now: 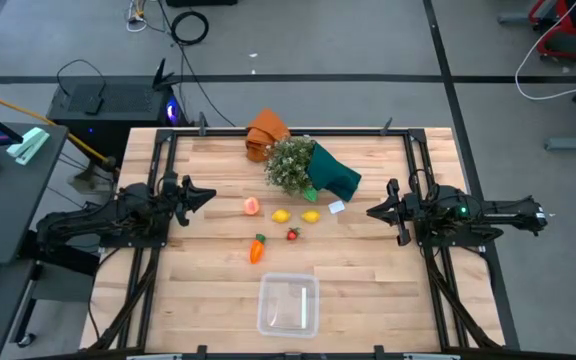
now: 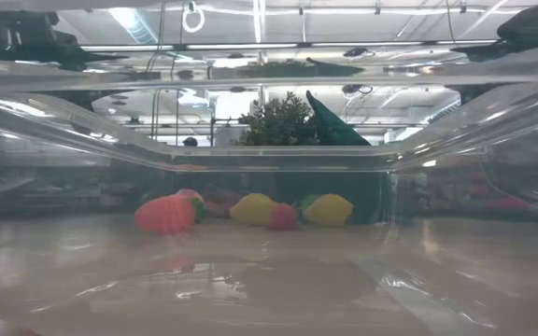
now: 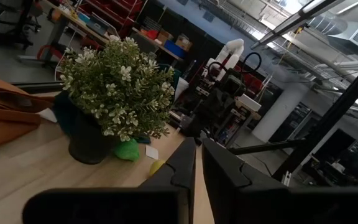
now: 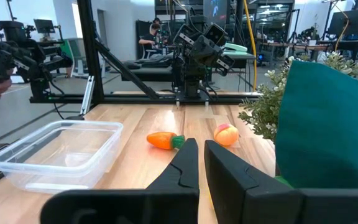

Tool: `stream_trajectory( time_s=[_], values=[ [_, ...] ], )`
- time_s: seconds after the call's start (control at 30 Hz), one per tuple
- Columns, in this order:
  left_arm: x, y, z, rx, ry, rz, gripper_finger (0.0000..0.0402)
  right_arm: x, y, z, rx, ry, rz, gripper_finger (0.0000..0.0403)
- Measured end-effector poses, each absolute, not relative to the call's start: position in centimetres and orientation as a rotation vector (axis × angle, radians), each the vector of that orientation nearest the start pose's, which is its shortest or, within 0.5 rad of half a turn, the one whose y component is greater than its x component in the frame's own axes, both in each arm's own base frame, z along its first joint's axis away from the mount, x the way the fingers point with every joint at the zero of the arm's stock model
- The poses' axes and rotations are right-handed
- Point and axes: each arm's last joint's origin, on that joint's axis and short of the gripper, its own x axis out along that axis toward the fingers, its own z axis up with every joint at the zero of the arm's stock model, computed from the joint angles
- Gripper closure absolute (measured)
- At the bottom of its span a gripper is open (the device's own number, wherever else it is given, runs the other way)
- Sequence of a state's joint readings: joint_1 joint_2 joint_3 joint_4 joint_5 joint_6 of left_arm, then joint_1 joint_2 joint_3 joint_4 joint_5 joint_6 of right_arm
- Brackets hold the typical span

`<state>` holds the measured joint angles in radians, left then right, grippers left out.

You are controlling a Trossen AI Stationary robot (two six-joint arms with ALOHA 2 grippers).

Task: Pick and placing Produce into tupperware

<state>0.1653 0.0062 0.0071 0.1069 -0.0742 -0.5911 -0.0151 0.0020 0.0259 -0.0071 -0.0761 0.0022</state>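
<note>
On the table's middle lie the peach, two lemons, the red berry and the carrot. The clear tupperware stands near the table's near edge and holds nothing. My left gripper hovers left of the peach, fingers shut and holding nothing. My right gripper hovers right of the lemons, also shut and touching nothing. The right wrist view shows the carrot, the peach and the tupperware. The low view looks through the tupperware wall at the carrot and lemons.
A bushy plant beside a teal cloth lies behind the lemons, with an orange cloth at the far edge. A small white tag lies right of the lemons. Bare wood lies on both sides of the tupperware.
</note>
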Motion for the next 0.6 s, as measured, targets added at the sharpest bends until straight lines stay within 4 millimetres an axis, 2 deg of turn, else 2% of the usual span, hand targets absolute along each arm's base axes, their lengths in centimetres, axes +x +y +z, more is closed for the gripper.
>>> stream_trajectory(
  time_s=[0.2,0.47,0.6],
  values=[
    [9.53,1.81,17.58,-0.550,-0.172,0.203,0.0377,9.61,0.08,17.15,0.098,-0.014,0.062,0.0403],
    [9.55,1.86,17.28,-0.055,-0.085,0.252,0.0382,9.62,0.08,17.16,0.266,-0.010,0.063,0.0403],
    [9.52,2.01,17.05,0.039,-0.046,0.310,0.0389,9.62,0.08,17.19,0.382,-0.008,0.064,0.0403]
  ],
)
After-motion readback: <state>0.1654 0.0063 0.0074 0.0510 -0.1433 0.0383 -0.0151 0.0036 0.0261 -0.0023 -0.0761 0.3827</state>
